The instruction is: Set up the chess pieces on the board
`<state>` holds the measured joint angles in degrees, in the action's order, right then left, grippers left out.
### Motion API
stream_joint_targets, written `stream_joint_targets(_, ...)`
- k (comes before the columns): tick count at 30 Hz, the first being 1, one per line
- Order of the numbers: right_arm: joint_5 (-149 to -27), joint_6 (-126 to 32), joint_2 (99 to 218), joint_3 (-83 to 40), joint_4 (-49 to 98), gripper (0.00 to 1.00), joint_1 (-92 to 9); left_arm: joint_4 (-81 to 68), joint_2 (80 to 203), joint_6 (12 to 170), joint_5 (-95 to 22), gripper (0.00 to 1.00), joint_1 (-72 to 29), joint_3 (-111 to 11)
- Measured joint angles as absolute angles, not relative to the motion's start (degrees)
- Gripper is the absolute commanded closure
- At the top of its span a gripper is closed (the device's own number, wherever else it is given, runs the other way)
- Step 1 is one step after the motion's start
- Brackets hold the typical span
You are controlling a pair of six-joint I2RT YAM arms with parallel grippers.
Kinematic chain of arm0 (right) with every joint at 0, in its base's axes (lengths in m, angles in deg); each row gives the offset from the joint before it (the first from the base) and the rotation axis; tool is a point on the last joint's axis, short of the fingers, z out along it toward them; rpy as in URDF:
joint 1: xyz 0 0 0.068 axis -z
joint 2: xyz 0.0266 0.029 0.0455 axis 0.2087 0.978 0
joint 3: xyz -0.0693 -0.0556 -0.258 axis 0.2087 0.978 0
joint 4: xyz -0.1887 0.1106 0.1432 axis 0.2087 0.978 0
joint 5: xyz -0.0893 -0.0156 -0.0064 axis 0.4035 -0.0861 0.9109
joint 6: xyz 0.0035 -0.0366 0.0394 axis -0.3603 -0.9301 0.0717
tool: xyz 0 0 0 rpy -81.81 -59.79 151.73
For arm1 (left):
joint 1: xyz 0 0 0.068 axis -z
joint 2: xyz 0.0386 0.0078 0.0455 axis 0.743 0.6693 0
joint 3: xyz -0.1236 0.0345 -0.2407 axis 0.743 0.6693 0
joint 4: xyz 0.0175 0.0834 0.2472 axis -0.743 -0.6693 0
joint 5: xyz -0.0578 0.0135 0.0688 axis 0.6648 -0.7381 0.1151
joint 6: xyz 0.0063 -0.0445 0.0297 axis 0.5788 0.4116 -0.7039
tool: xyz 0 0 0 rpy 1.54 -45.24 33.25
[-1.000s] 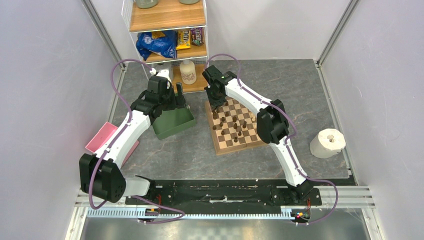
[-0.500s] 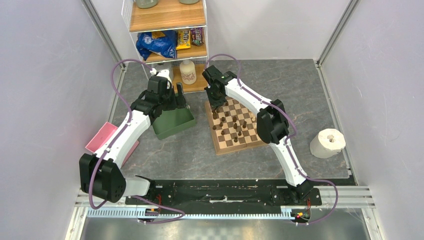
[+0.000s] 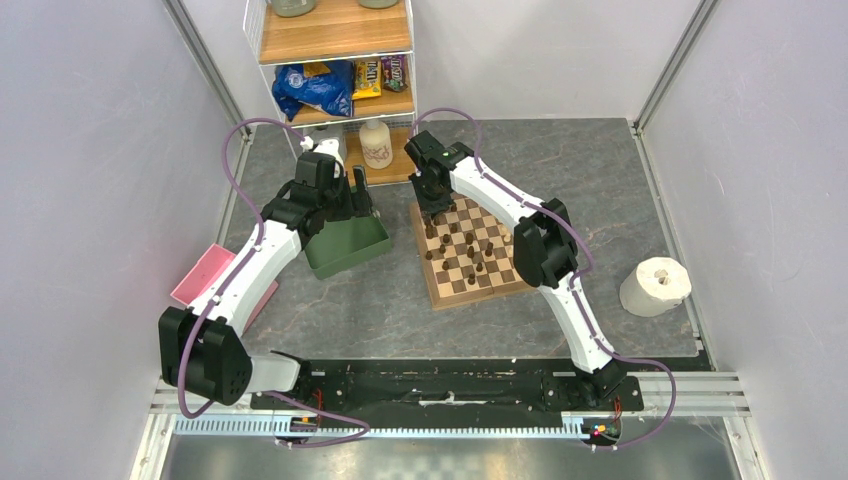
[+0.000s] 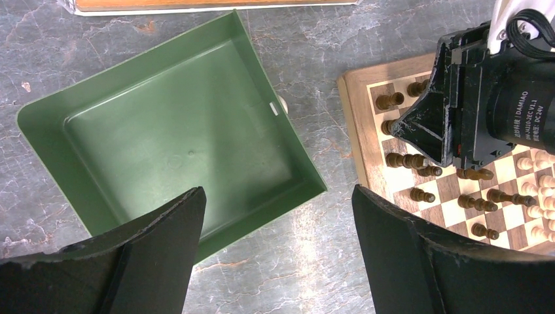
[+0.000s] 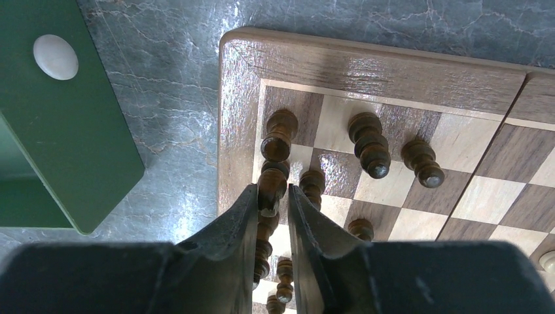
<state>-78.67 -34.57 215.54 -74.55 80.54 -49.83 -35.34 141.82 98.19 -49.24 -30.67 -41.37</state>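
Right claw (image 5: 273, 196) is down on the board (image 5: 393, 65), at its far left corner, on the file that runs along the left border. The jaws are nearly together with one dark piece (image 5: 273, 175) standing between the tips. I can't tell whether they pinch it or only flank it.

It's tight in there. Another dark one (image 5: 278, 134) stands on the corner square just beyond, one (image 5: 313, 183) is just beside the right finger, and more line up underneath the claw. Further dark pieces (image 5: 370, 144) stand along the far row. Pale pieces (image 4: 540, 196) cluster deeper into the board, away from this corner.

On the edge side I see the narrow wood rim, then a strip of table (image 5: 177, 131), then the outer wall of the green tray (image 4: 163, 150). A small pale round thing (image 5: 55, 55) sits against that wall, and I can't make out what it is.

Left claw (image 4: 276, 196) is spread wide with nothing in it. It hangs above the tray's corner nearest the board, one finger over the tray and the other over the table strip, near the board's left rim. The two claws are close, with the right wrist just beside my left finger.

For open room, the table runs wide to the right of the board, out to a paper roll (image 3: 655, 287) near the wall. There's another broad stretch between the board's near edge and the arm bases. The shelf (image 3: 335, 60) stands at the far side, close behind the tray and that board corner. A pink tray (image 3: 205, 275) lies by the left wall beside the left arm.
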Motion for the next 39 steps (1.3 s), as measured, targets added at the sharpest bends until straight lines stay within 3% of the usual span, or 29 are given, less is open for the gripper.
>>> stream_joint_targets(25, -78.63, -34.46, 212.19, -74.11, 80.03, 0.50, -49.80, -35.34, 141.90, 98.19, -49.26, 0.11, -30.67, -41.37)
stream_joint_targets(39, -80.44, -34.05, 205.57, -67.95, 78.70, 0.49, -49.83, -35.36, 141.90, 98.19, -49.30, 0.11, -30.67, -41.37)
